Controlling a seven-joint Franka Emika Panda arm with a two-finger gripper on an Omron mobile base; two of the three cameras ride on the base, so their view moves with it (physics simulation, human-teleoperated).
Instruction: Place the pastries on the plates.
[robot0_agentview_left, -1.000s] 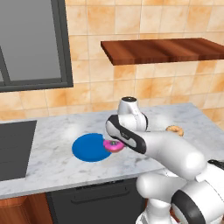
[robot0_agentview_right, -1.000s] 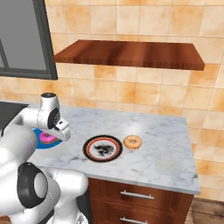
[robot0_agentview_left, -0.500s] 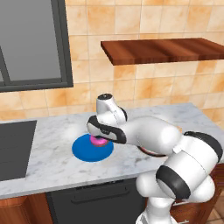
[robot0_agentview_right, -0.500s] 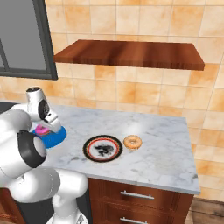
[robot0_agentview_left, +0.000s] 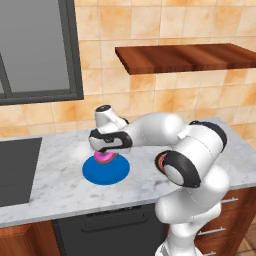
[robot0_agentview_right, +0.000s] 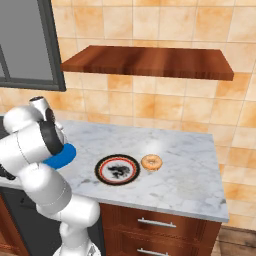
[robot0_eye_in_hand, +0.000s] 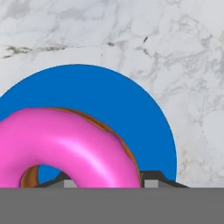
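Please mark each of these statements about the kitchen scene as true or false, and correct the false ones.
1. The pink-frosted donut is above the blue plate. True.
2. The orange-tan glazed donut lies on the white plate with the dark rim. False: it lies on the marble counter, just beside that plate.
3. The white plate with the dark rim carries no pastry. True.
4. The end effector is over the white plate. False: it is over the blue plate, with the pink-frosted donut at its fingertips.
5. The wooden shelf on the tiled wall holds a donut. False: nothing is visible on it.
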